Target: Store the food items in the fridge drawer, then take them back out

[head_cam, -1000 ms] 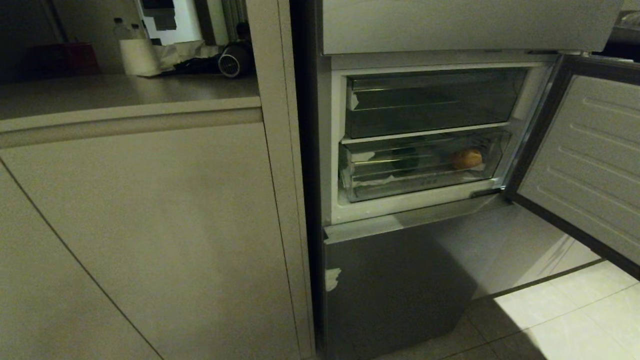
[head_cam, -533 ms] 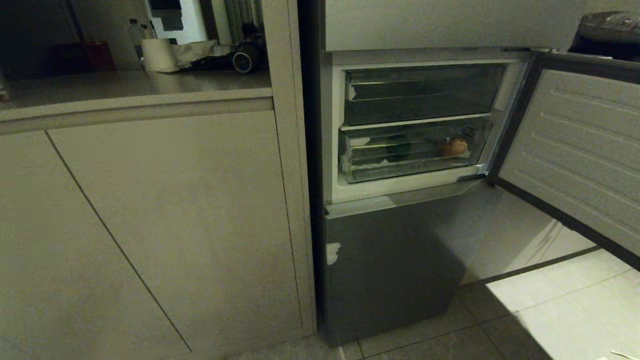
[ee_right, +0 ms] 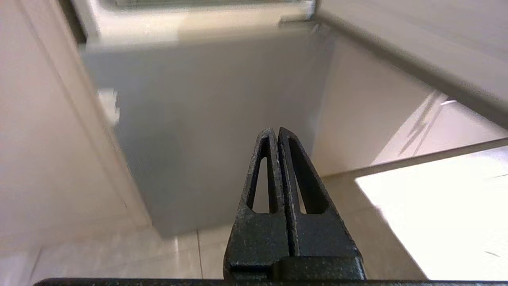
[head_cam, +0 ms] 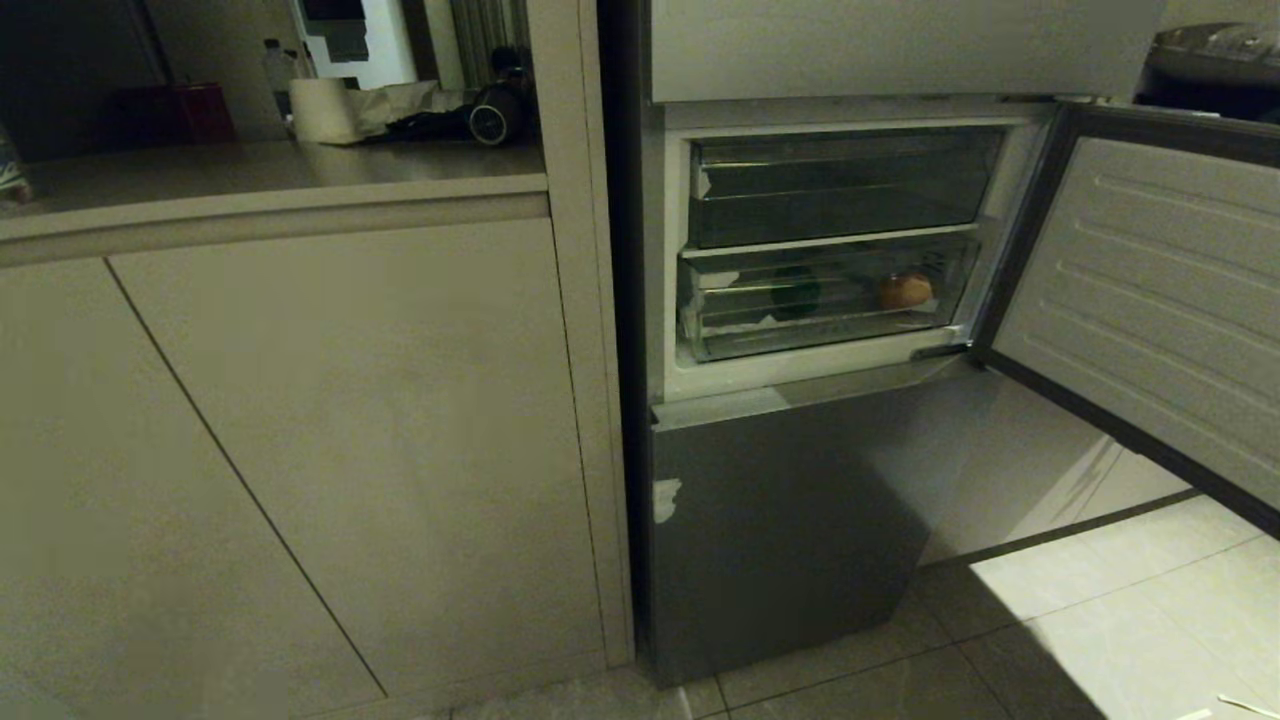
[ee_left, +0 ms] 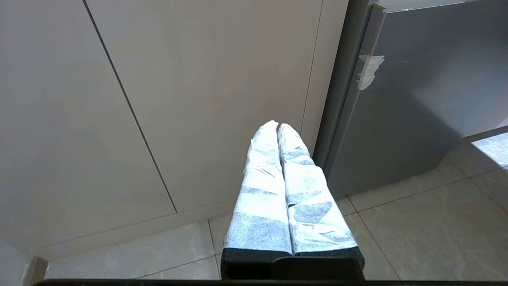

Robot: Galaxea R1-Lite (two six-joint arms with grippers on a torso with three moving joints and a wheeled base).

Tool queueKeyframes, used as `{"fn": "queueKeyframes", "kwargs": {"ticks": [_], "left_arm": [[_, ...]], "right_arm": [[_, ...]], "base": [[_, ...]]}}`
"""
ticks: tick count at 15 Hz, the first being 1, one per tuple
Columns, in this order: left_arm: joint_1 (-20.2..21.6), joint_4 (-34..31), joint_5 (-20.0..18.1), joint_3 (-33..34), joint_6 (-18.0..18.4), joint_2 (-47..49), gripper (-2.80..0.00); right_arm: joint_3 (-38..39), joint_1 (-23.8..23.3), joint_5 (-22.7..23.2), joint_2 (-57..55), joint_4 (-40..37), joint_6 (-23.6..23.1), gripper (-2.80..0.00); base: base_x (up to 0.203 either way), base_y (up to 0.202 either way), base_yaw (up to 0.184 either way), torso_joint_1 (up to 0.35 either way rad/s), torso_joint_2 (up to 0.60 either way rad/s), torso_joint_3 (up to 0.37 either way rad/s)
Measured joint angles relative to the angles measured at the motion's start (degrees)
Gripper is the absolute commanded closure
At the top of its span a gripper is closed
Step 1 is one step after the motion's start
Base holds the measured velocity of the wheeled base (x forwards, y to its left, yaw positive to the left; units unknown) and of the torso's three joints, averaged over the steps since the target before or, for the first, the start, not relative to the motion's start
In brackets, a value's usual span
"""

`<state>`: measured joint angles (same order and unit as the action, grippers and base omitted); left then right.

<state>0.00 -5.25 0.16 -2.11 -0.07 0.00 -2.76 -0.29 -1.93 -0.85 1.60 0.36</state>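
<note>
- The fridge (head_cam: 790, 560) stood ahead of me and to my right, its grey lower panel shut and its upper compartment laid bare, the door (head_cam: 1150, 310) swung wide on the right.
- Inside that compartment two clear bins were stacked: a shallower tray (head_cam: 840, 190) above and the fridge drawer (head_cam: 820, 335) below, pushed in, its clear front wall facing me.
- The relation that mattered: the drawer sat well above and beyond both my grippers, which hung low, pointing at the base of the cabinet and the fridge's lower panel. Neither showed in my head view.
- My right gripper (ee_right: 277, 135) was the nearer one, I judged, since it pointed at the fridge panel under the open compartment, while my left gripper (ee_left: 277, 126) pointed at the seam where the cabinet (head_cam: 330, 440) met the fridge.
- The drawer's long axis ran side to side across the fridge, so I reckoned a pull on its front edge had to come straight toward me.
- The food item (head_cam: 906, 291), a small orange-brown lump, lay inside the drawer toward its right end, seen through the front wall. A dark shape sat nearer the middle; I could not tell what it was.
- My right gripper was clenched with nothing between its black fingers (ee_right: 262, 174), touching nothing.
- My left gripper's white-wrapped fingers (ee_left: 262, 174) were pressed together too, empty.
</note>
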Motion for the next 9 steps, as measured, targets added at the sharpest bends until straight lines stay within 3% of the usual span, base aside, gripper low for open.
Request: {"fn": "queueKeyframes", "kwargs": {"ticks": [3, 5, 7, 9], "left_arm": [[0.0, 0.0, 0.0, 0.0, 0.0, 0.0, 0.0], [0.0, 0.0, 0.0, 0.0, 0.0, 0.0, 0.0], [0.0, 0.0, 0.0, 0.0, 0.0, 0.0, 0.0], [0.0, 0.0, 0.0, 0.0, 0.0, 0.0, 0.0]], "right_arm": [[-11.3, -0.6, -4.0, -8.5, -2.3, 4.8, 0.0], [-20.6, -3.8, -5.3, -18.4, -2.5, 9.6, 0.0], [-28.8, -12.8, -3.6, -29.2, -0.2, 14.5, 0.0], [-34.7, -27.0, 0.3, -38.8, 4.0, 17.9, 0.0]], "base": [[0.0, 0.0, 0.0, 0.0, 0.0, 0.0], [0.0, 0.0, 0.0, 0.0, 0.0, 0.0], [0.0, 0.0, 0.0, 0.0, 0.0, 0.0], [0.0, 0.0, 0.0, 0.0, 0.0, 0.0]]}}
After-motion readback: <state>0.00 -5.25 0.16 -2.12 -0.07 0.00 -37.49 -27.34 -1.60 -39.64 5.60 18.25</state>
